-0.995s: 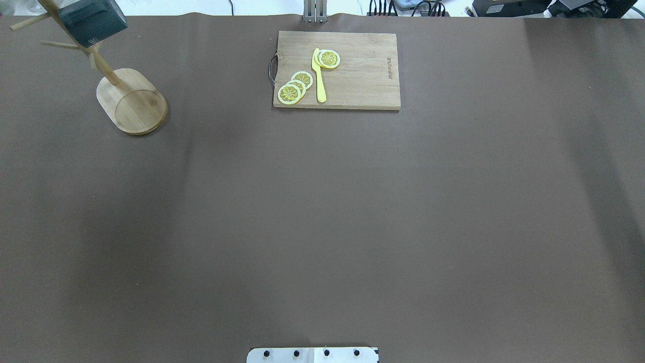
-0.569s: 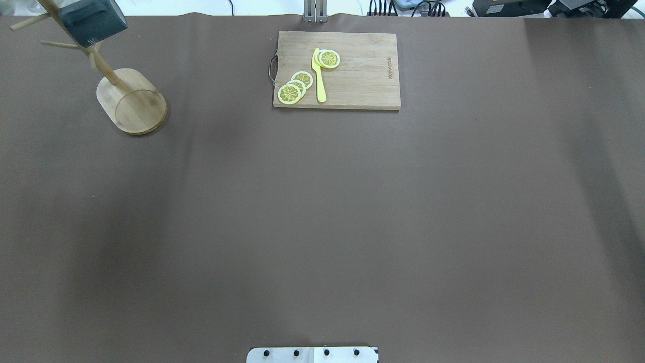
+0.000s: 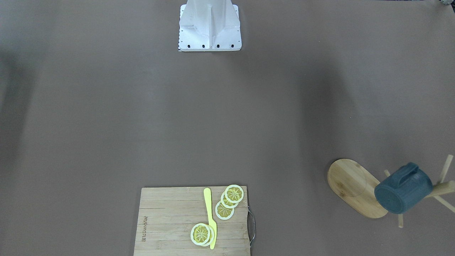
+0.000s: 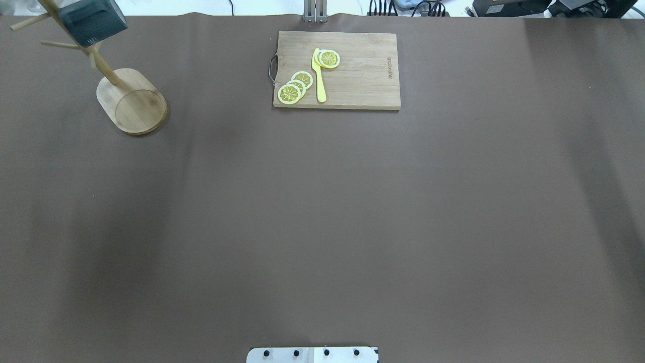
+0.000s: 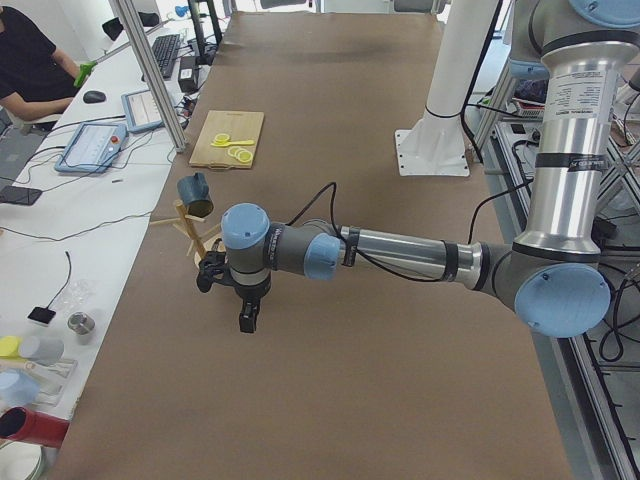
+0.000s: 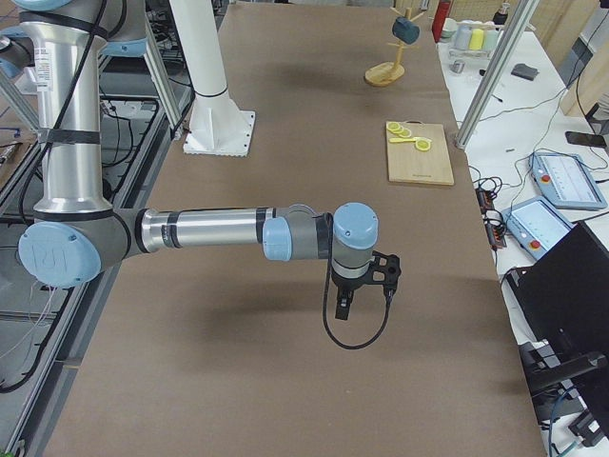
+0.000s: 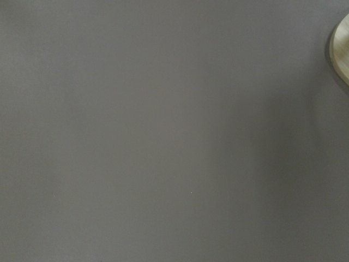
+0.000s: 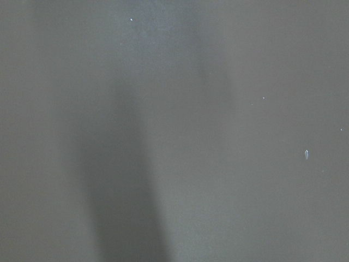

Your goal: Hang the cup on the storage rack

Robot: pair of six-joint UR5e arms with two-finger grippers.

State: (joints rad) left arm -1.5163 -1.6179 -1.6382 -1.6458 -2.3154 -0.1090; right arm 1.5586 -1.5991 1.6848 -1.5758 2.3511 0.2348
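The cup point(image 4: 93, 20) is found high on the storage rack point(image 4: 132, 103), off the table, at ten o'clock in the overhead view; the cutting board point(image 4: 352, 70) lies well apart at twelve. The hanging is judged done. The left gripper point(image 5: 245, 318), near the rack's base, and the right gripper point(image 6: 344, 307) are shown only from the sides, so spread or closed cannot be told. Any withdrawal should be led away from the rack, so that no peg is brushed and the cup is not dislodged.
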